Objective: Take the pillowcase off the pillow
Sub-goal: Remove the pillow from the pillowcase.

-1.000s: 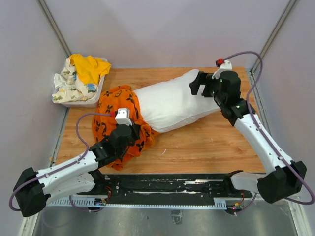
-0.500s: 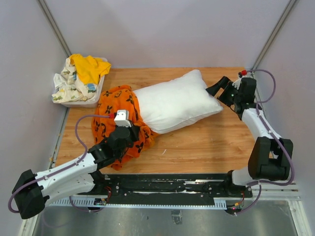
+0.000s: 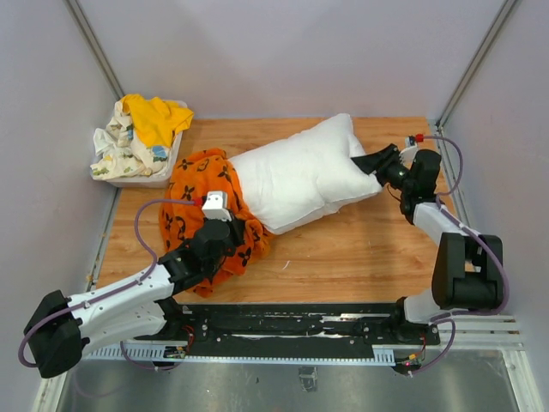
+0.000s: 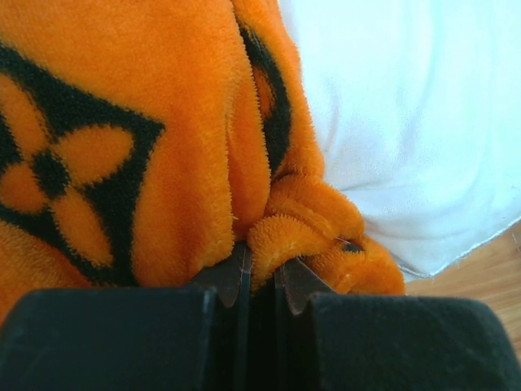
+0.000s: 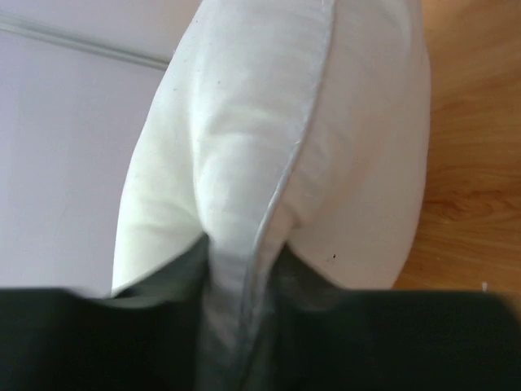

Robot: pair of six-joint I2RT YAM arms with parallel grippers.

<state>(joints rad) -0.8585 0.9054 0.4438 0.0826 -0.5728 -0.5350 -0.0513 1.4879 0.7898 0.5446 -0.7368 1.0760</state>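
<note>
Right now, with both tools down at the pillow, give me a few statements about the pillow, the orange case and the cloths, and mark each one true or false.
1. The left tool is clamped on a fold of the pillowcase. True.
2. The pillowcase is completely off the pillow. False: the orange fabric is bunched over the pillow's left end, which runs under it.
3. The right tool has the pillow's seamed edge between its fingers. True.
4. The yellow cloth lies on the table beside the pillow. False: it sits in the white bin at the far left corner.
</note>
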